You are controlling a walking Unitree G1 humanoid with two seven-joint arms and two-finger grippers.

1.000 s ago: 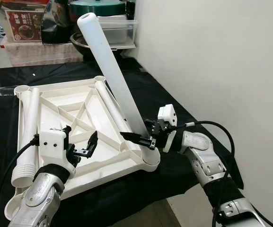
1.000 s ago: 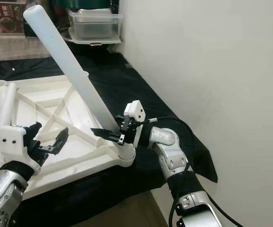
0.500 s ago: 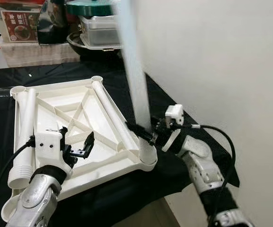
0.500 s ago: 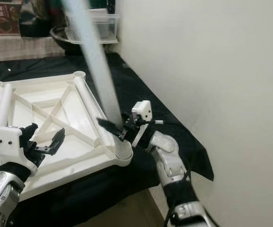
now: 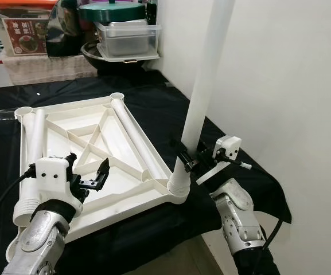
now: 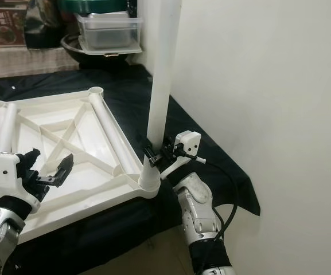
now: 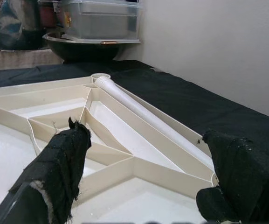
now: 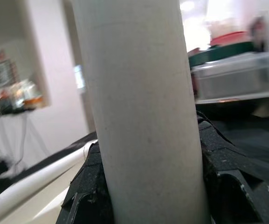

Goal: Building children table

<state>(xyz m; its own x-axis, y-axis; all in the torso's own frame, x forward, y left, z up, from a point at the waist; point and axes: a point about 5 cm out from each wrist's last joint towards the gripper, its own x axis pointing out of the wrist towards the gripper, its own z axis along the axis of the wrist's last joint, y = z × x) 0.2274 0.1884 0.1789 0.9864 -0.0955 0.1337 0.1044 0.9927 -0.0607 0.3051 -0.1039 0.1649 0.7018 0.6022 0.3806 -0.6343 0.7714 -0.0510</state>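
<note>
One table leg stands near-upright in the tabletop's near-right corner socket, right gripper clamped round its base; left gripper open, empty.

A clear lidded container sits upper centre beside a red printed box at upper left.
</note>
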